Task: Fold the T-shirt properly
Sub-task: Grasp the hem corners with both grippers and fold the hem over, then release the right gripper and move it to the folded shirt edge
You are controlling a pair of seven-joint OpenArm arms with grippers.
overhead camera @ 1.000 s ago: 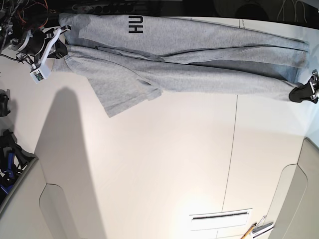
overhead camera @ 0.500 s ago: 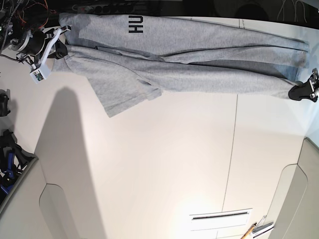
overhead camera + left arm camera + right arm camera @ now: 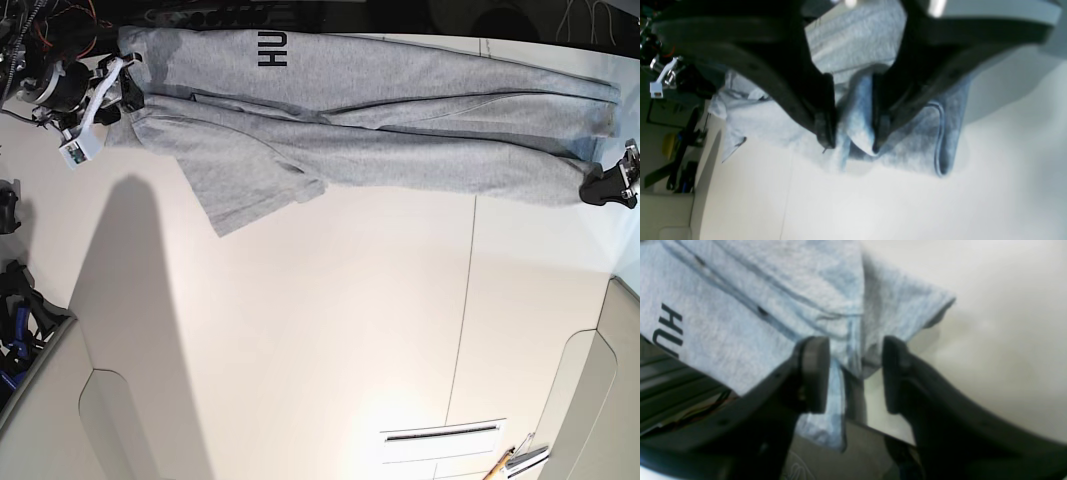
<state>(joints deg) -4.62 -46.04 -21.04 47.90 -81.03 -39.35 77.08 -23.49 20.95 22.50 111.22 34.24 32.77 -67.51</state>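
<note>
The grey T-shirt [image 3: 400,130] lies stretched in a long folded band across the far part of the table, with dark lettering [image 3: 272,47] showing near its left end. My right gripper [image 3: 125,90] stands at that left end. In the right wrist view its jaws [image 3: 853,373] are parted around a hanging corner of the T-shirt [image 3: 846,323], with bare table showing beside the cloth. My left gripper [image 3: 598,188] is at the band's right end. Seen from the left wrist camera [image 3: 851,140], it is open, and a raised fold of the T-shirt [image 3: 857,110] stands between its fingers.
A seam [image 3: 465,300] runs across the white table. A white panel [image 3: 440,438] and small tools [image 3: 515,460] lie at the near right. Dark gear [image 3: 20,300] sits off the left edge. Cream padded corners [image 3: 45,400] border the near side.
Both grippers have gone from shut to open at the two ends of the T-shirt. The right gripper has stayed in place. The cloth stays where it was.
</note>
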